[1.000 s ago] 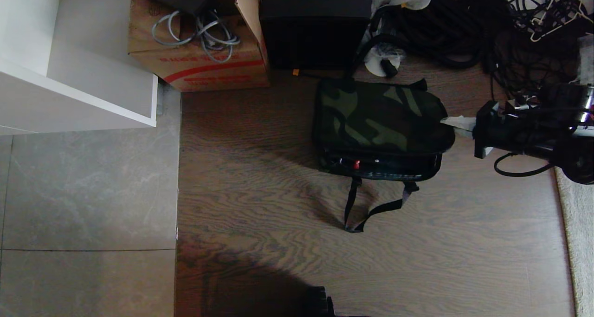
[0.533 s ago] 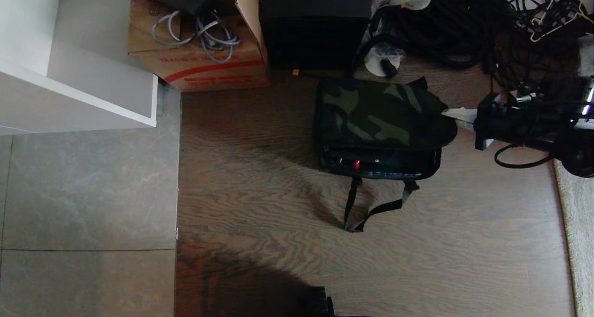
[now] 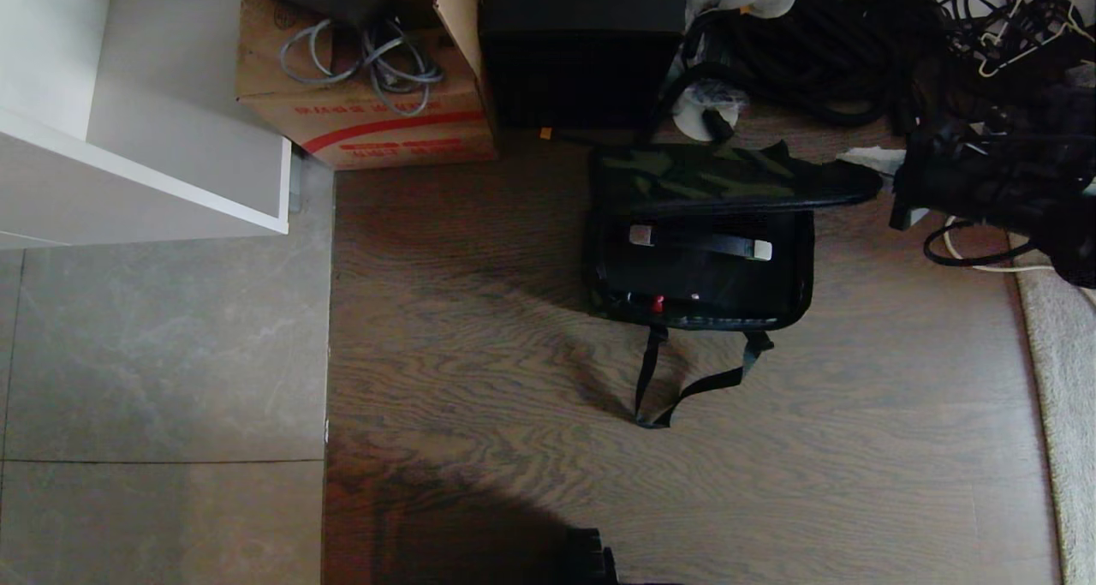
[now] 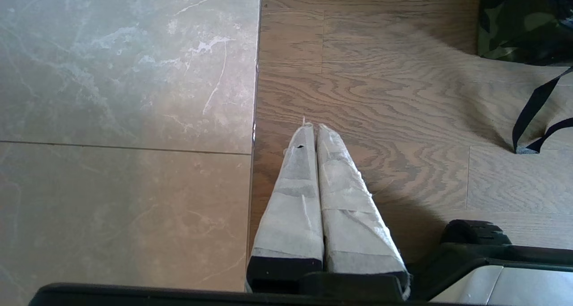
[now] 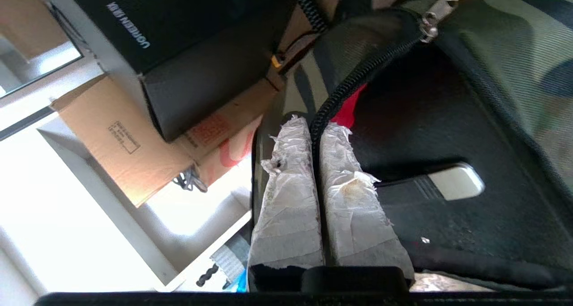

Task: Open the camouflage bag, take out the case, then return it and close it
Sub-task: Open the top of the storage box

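Observation:
The camouflage bag lies on the wood floor with its top flap lifted and folded toward the far side. Inside lies the case, flat and black, showing a handle with silver ends and a small red spot. My right gripper is at the flap's right corner. In the right wrist view this gripper is shut on the flap's black zipper edge, with the case below and red lining beyond. My left gripper hangs shut and empty over the floor, apart from the bag.
A brown cardboard box with cables and a tall black box stand just behind the bag. A pile of black cables fills the far right. A white cabinet is at left, a pale rug at right. The bag's strap trails forward.
My right gripper has moved toward the far side with the flap's edge in it. The flap has swung up and back, uncovering the case and its handle. The left arm has not moved.

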Tool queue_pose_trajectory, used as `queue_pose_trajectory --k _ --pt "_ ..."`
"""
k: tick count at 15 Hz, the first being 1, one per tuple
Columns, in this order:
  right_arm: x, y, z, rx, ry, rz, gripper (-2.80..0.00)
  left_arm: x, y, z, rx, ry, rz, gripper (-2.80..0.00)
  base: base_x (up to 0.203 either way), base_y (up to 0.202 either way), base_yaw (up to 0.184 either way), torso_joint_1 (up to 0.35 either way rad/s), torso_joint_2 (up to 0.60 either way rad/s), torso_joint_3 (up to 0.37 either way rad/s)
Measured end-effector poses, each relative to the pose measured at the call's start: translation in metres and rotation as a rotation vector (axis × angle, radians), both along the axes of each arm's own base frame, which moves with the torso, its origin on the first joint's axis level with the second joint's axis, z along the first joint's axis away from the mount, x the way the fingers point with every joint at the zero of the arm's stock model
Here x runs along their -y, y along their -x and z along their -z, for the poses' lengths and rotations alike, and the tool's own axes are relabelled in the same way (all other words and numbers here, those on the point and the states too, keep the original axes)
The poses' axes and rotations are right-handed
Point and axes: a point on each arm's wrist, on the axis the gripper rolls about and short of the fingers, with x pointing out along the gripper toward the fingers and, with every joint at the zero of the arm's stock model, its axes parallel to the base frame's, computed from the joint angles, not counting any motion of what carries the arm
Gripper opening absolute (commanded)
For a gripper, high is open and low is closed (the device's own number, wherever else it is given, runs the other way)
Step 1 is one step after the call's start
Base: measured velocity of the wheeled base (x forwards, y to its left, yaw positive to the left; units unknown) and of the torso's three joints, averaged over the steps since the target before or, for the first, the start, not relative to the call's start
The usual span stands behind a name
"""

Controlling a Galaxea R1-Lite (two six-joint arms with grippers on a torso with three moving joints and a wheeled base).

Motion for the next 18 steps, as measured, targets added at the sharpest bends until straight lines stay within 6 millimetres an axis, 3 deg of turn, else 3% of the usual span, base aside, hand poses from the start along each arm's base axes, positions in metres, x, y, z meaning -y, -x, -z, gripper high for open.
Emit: queue_pose_trajectory --k 8,9,18 --pt "0.004 -0.003 -0.012 0.048 0.005 0.031 -2.80 0.000 0.000 0.000 0.000 0.000 0.000 -2.80 0.000 0.000 0.000 0.000 0.00 0.000" --pt "0.004 -0.004 -0.014 0.056 0.006 0.046 0.00 0.000 0.000 0.000 0.000 0.000 0.000 -2.80 0.000 0.000 0.000 0.000 0.00 0.000" --pt "0.007 -0.011 -0.032 0.118 -0.018 0.122 0.00 0.000 0.000 0.000 0.000 0.000 0.000 -2.80 0.000 0.000 0.000 0.000 0.00 0.000"
